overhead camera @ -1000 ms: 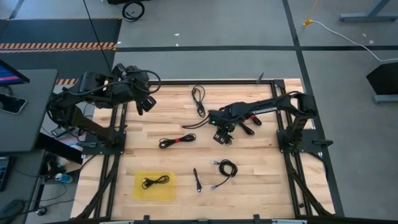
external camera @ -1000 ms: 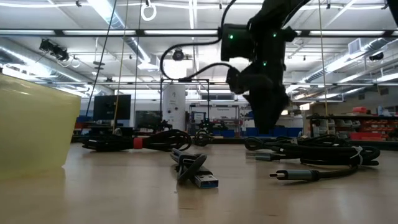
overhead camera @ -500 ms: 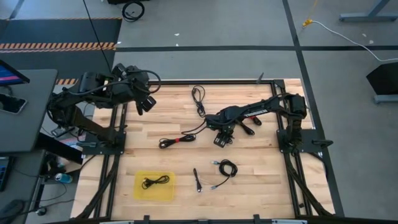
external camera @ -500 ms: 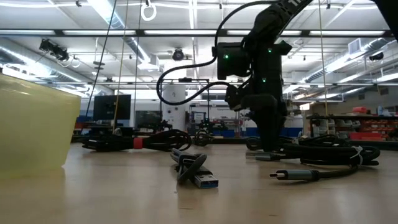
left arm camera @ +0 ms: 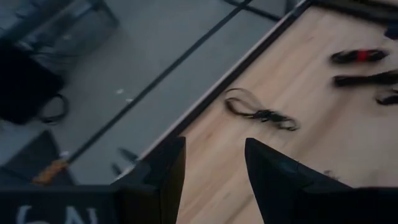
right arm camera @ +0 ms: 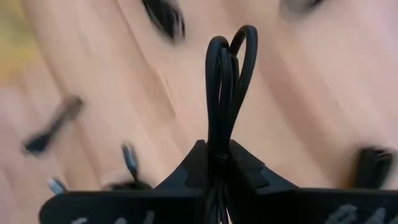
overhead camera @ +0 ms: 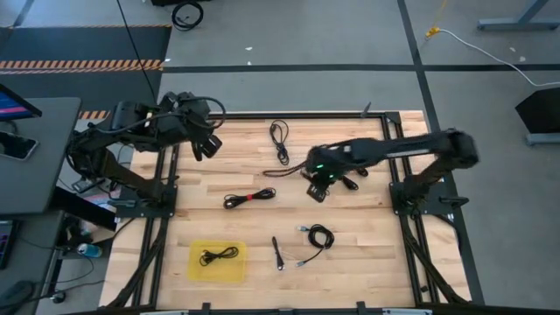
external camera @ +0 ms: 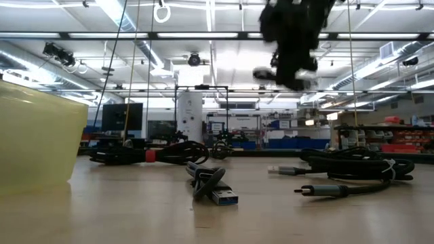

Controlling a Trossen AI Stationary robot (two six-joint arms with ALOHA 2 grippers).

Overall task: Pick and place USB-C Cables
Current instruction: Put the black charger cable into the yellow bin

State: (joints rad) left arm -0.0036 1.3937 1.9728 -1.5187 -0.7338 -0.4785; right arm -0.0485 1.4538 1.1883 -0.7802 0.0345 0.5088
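The right end effector, right of centre in the overhead frame, grips a looped cable clear of the tabletop, with the yellow tray far off at lower left; the left end effector waits open at upper left.

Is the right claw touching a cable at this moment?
Touching. The right wrist view shows the right claw closed on a looped black cable, which stands up from between its fingers.

the left tool hangs with its two dark fingers apart, nothing between them, above the edge of the pale wooden worktop. a thin black looped cable lies near that edge; a black bundle with a red tie lies farther off. grey floor beyond.
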